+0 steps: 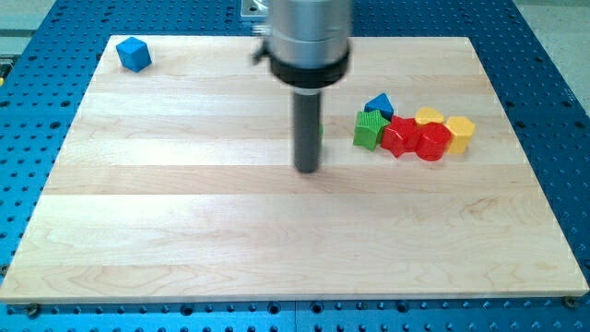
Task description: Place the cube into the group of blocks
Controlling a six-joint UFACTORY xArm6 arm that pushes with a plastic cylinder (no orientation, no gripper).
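A blue cube (134, 54) sits alone near the board's top left corner. A group of blocks lies at the view's right: a green block (370, 130), a blue triangular block (379, 104) behind it, two red blocks (399, 136) (432, 142), and two yellow blocks (429, 115) (459, 132). They touch one another. My tip (307, 170) rests on the board near its middle, left of the green block and far right of and below the blue cube. Another green block is mostly hidden behind it.
The wooden board (184, 240) lies on a blue perforated table (37, 101). The arm's grey cylindrical body (310, 37) hangs over the board's top middle.
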